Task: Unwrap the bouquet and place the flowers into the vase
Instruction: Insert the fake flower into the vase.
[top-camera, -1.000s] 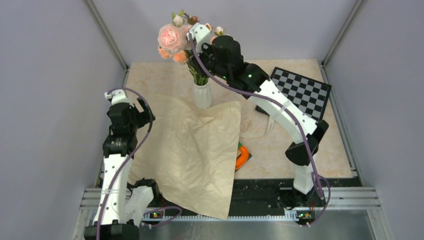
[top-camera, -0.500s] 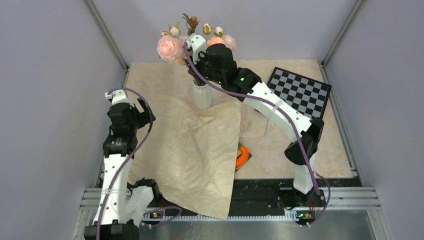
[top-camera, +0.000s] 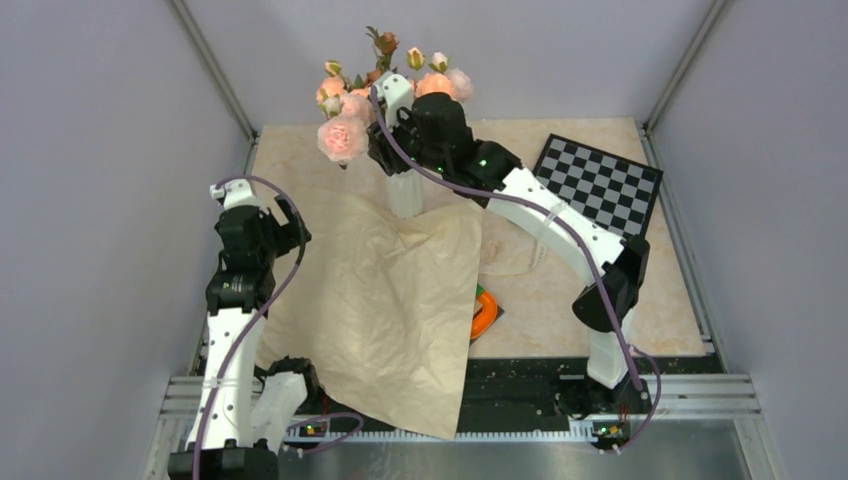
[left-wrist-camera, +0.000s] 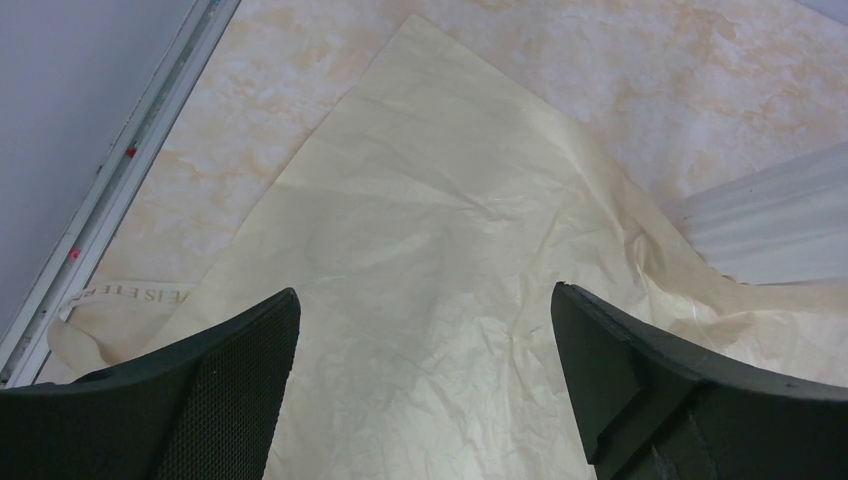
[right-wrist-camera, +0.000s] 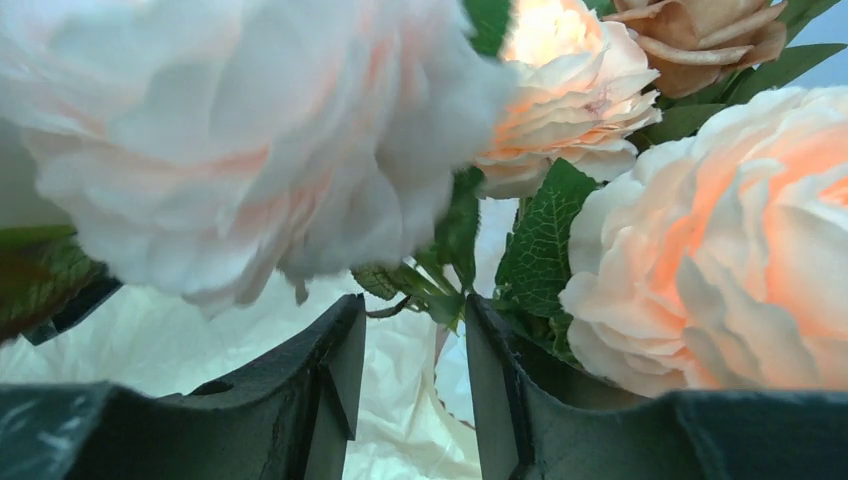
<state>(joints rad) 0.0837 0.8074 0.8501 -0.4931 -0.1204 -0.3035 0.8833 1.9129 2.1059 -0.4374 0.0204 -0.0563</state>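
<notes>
As right gripper (right-wrist-camera: 412, 345) loosens, flowers (top-camera: 343, 135) droop lower

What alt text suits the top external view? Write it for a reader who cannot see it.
Peach and pink flowers stand in a white vase at the far side of the table, the right arm reaching to their stems. Unwrapped kraft paper lies spread in front, the left arm beside it.
</notes>
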